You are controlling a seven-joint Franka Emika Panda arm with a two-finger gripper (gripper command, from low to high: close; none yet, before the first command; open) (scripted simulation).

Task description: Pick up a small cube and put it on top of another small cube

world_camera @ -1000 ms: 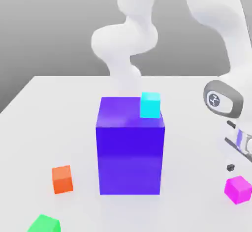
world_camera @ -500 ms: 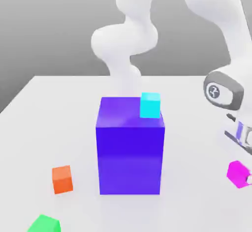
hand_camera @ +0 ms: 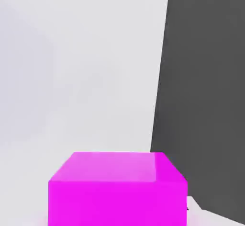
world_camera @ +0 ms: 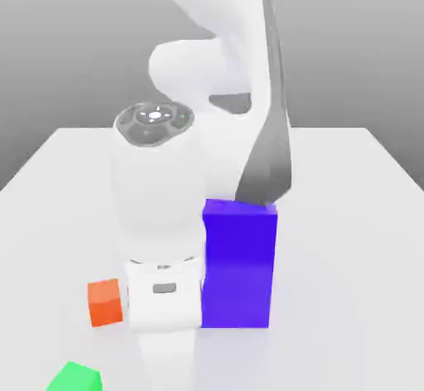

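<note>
The small cube (hand_camera: 117, 189), bright magenta-pink, sits very close in front of the hand camera, with white table and a dark backdrop behind it. My gripper is shut on it. In the exterior view my white arm (world_camera: 161, 215) stands in front of the big purple-blue block (world_camera: 240, 265) and covers its left half and its top. The held cube is hidden behind the arm there. An orange cube (world_camera: 105, 302) rests on the table on the exterior view's left, beside the arm.
A green cube (world_camera: 74, 378) lies at the front left edge of the exterior view. The white table (world_camera: 348, 240) stretches open to the exterior view's right of the big block.
The gripper shut on the magenta cube at the exterior view's right and lifted it. The arm then swung across to the left, in front of the big block.
</note>
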